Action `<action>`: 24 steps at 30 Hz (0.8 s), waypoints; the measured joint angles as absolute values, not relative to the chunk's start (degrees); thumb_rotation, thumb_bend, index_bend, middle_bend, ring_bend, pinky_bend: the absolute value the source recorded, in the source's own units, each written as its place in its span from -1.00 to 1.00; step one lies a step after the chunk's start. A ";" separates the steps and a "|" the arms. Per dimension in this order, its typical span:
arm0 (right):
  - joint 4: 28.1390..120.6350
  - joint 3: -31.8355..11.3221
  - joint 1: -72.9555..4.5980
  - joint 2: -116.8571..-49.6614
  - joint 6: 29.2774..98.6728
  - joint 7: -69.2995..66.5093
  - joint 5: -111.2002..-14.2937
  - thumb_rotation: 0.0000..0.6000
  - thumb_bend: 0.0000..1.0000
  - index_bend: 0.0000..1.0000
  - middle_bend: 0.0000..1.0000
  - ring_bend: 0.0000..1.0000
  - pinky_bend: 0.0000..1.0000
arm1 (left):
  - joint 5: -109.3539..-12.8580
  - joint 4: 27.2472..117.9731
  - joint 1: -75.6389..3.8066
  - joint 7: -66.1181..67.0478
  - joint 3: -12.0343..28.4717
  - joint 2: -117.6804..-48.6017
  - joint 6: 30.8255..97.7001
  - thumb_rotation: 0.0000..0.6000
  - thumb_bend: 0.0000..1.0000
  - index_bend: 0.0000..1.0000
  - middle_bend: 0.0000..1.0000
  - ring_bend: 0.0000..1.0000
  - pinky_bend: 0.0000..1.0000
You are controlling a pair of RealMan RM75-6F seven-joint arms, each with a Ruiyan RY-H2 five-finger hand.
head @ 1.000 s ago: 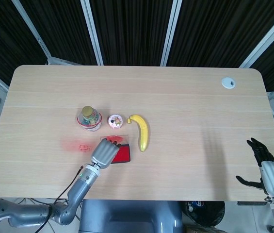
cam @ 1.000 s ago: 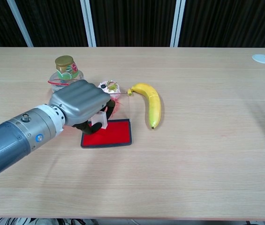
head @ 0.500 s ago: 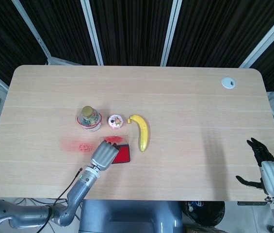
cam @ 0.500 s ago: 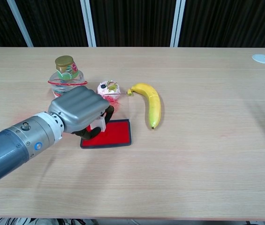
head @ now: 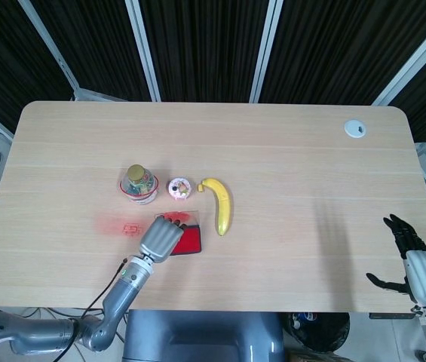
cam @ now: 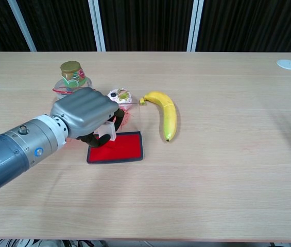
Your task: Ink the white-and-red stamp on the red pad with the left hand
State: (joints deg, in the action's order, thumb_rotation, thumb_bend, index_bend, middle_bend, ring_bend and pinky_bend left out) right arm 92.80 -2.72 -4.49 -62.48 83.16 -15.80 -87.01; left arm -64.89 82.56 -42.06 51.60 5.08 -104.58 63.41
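Wooden table (head: 288, 188) | left hand (cam: 86, 114) grips white-and-red stamp (cam: 105, 135), lifted slightly since half a second ago, over red pad's (cam: 122, 148) left edge | likely mid-inking dab | right hand (head: 416, 268) idle, fingers spread, holding nothing

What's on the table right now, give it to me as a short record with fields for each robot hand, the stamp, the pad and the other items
left robot hand: holds the stamp over the pad's left part
right robot hand: over the table's right front corner, fingers apart, holding nothing
stamp: white-and-red, upright; contact with pad not clear
red pad: flat, black-rimmed, near the front of the table
banana: right of the pad, apart from it
bottle: behind the left robot hand
small round item: between bottle and banana
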 measured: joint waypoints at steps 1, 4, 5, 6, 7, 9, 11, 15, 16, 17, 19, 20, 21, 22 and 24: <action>92.81 -2.71 -4.49 -62.48 83.14 -15.80 -87.02 1.00 -0.75 -1.00 -1.00 -1.00 -0.65 | -64.94 83.03 -42.08 51.54 5.28 -104.37 63.56 1.00 0.12 0.40 0.46 0.15 0.26; 92.82 -2.71 -4.47 -62.46 83.19 -15.82 -87.02 1.00 -0.75 -1.00 -1.00 -1.00 -0.65 | -65.05 85.00 -42.03 51.36 5.88 -103.39 64.21 1.00 0.12 0.39 0.46 0.15 0.26; 92.81 -2.72 -4.46 -62.46 83.23 -15.84 -87.03 1.00 -0.75 -1.00 -1.00 -1.00 -0.65 | -65.06 85.75 -41.95 51.32 5.98 -102.97 64.45 1.00 0.12 0.39 0.46 0.14 0.26; 92.81 -2.72 -4.44 -62.45 83.27 -15.88 -87.04 1.00 -0.75 -1.00 -1.00 -1.00 -0.65 | -65.08 86.81 -41.77 51.30 6.04 -102.29 64.83 1.00 0.12 0.39 0.46 0.14 0.26; 92.81 -2.72 -4.43 -62.44 83.28 -15.91 -87.04 1.00 -0.75 -1.00 -1.00 -1.00 -0.65 | -65.12 87.60 -41.59 51.30 6.02 -101.66 65.15 1.00 0.12 0.39 0.46 0.14 0.26; 92.81 -2.71 -4.43 -62.44 83.29 -15.88 -87.10 1.00 -0.75 -1.00 -1.00 -1.00 -0.65 | -65.33 89.43 -40.88 51.18 5.67 -99.75 66.03 1.00 0.12 0.39 0.46 0.14 0.26; 92.83 -2.68 -4.43 -62.43 83.28 -15.86 -87.14 1.00 -0.75 -1.00 -1.00 -1.00 -0.65 | -65.45 90.36 -40.31 51.01 5.29 -98.54 66.55 1.00 0.12 0.39 0.45 0.14 0.25; 92.88 -2.68 -4.44 -62.45 83.29 -15.75 -87.16 1.00 -0.75 -1.00 -1.00 -1.00 -0.65 | -65.52 92.01 -38.40 49.83 3.99 -94.69 67.71 1.00 0.12 0.39 0.45 0.14 0.25; 92.91 -2.68 -4.43 -62.45 83.28 -15.72 -87.13 1.00 -0.75 -1.00 -1.00 -1.00 -0.65 | -65.40 92.25 -38.00 49.41 3.77 -93.90 67.82 1.00 0.12 0.38 0.45 0.14 0.25; 92.89 -2.68 -4.43 -62.45 83.28 -15.74 -87.11 1.00 -0.75 -1.00 -1.00 -1.00 -0.65 | -65.21 92.43 -37.62 48.91 3.59 -93.16 67.89 1.00 0.12 0.38 0.45 0.14 0.25; 92.82 -2.70 -4.44 -62.47 83.25 -15.78 -87.08 1.00 -0.75 -1.00 -1.00 -1.00 -0.65 | -64.57 92.60 -36.87 47.81 3.26 -91.60 67.86 1.00 0.12 0.38 0.45 0.14 0.25; 92.82 -2.70 -4.44 -62.47 83.24 -15.78 -87.08 1.00 -0.75 -1.00 -1.00 -1.00 -0.65 | -64.31 92.59 -36.61 47.38 3.14 -91.06 67.80 1.00 0.12 0.38 0.45 0.14 0.25; 92.83 -2.69 -4.45 -62.48 83.22 -15.79 -87.08 1.00 -0.75 -1.00 -1.00 -1.00 -0.65 | -64.06 92.49 -36.34 46.92 3.01 -90.49 67.69 1.00 0.12 0.38 0.44 0.14 0.25; 92.84 -2.68 -4.45 -62.48 83.20 -15.80 -87.08 1.00 -0.75 -1.00 -1.00 -1.00 -0.65 | -63.97 92.28 -36.21 46.66 2.95 -90.15 67.61 1.00 0.12 0.37 0.44 0.13 0.25; 92.83 -2.66 -4.46 -62.49 83.17 -15.73 -87.12 1.00 -0.75 -1.00 -1.00 -1.00 -0.65 | -63.85 91.43 -36.01 46.00 2.88 -89.63 67.41 1.00 0.11 0.36 0.43 0.13 0.24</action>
